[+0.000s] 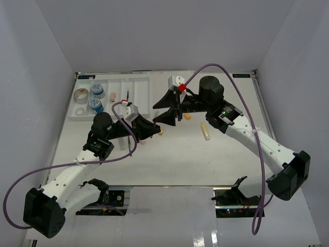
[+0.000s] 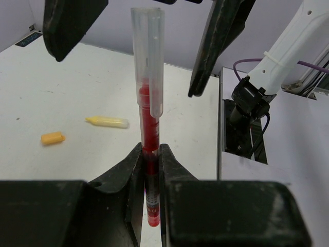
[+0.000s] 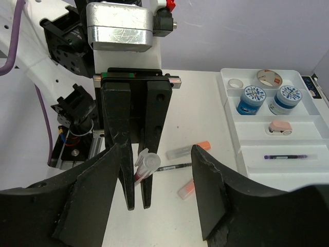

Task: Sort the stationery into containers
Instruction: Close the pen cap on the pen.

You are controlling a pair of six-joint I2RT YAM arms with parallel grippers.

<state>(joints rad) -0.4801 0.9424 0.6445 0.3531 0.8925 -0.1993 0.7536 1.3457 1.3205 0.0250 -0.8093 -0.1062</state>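
- Left claw (image 2: 150, 152) is clamped on a red pen (image 2: 149, 116) near the middle of the table (image 1: 169, 159). The pen's red barrel is pinched between the two black fingers, and its clear cap sticks out past the fingertips.
- Right claw (image 3: 157, 149) is open, with one finger on each side of the capped end of the pen. Neither finger touches the pen.
- In the overhead view the two claws meet tip to tip, just toward 12 o'clock from the table's centre.
- The white tray (image 1: 138, 88) sits at 10 o'clock on the table.
- Two tape rolls (image 3: 269, 77) and two blue-and-white tubs (image 3: 253, 99) share the tray's end compartment.
- A pink eraser (image 3: 280, 127) lies in the next compartment, and a dark pen (image 3: 285, 156) in the one after it.
- A yellow marker (image 1: 205, 131) lies loose at 3 o'clock from the table's centre. An orange cap (image 1: 187, 117) lies at 2 o'clock, beside the right claw.
- Under the claws, the right wrist camera shows more loose items on the table: an orange-tipped marker (image 3: 189, 150), a thin black pen (image 3: 175, 166) and a pink-tipped marker (image 3: 186, 190).
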